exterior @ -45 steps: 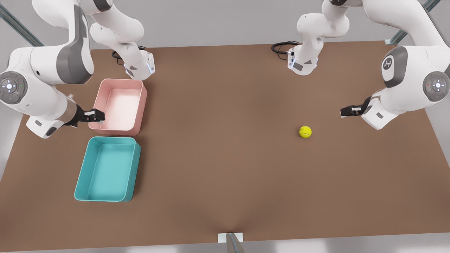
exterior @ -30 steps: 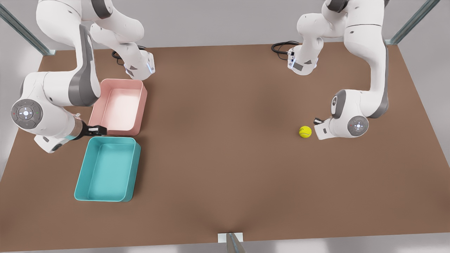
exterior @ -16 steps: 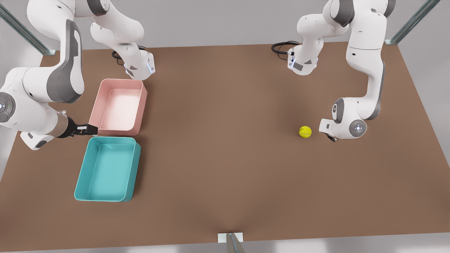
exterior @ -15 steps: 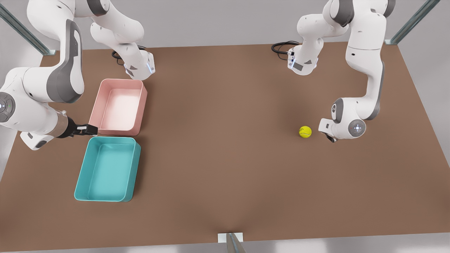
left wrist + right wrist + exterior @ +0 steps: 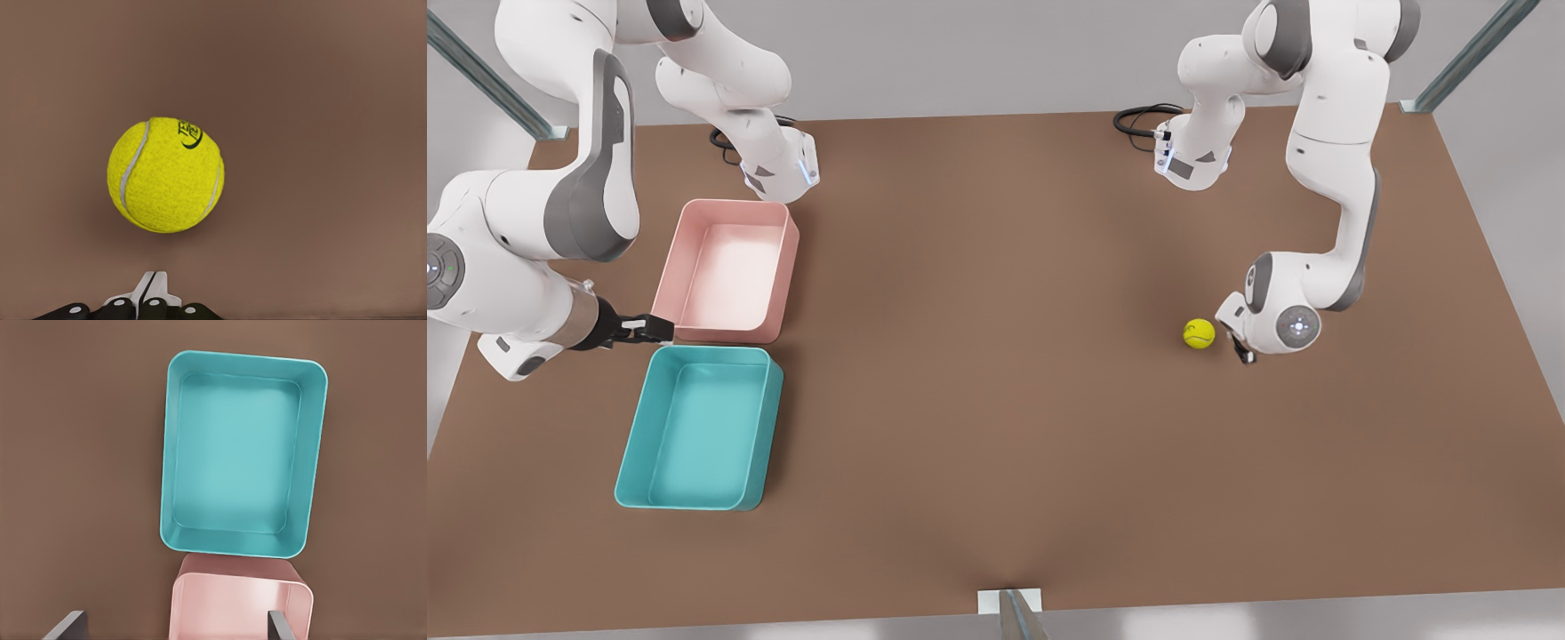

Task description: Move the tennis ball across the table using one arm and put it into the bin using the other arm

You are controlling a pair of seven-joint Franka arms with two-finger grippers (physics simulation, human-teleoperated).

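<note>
The yellow-green tennis ball (image 5: 1199,333) lies on the brown table (image 5: 996,382) toward the front view's right. My left gripper (image 5: 1238,347) hangs low just beyond it on that side, apart from the ball, with nothing held. In the left wrist view the ball (image 5: 165,175) sits just ahead of the gripper (image 5: 152,290), whose fingers are shut together. The teal bin (image 5: 698,428) stands empty at the front view's left. My right gripper (image 5: 660,329) hovers by the bin's far left corner. Its fingers (image 5: 67,625) are spread open above the bin (image 5: 243,452).
A pink tub (image 5: 727,269) of the same shape stands directly behind the teal bin, nearly touching it. Both arm bases (image 5: 778,169) and black cables (image 5: 1138,120) occupy the table's far edge. A small white bracket (image 5: 1009,603) sits at the near edge.
My left gripper swung down and in from the front view's right until it stood close beside the ball. My right gripper drew back off the pink tub's rim. The ball stayed put.
</note>
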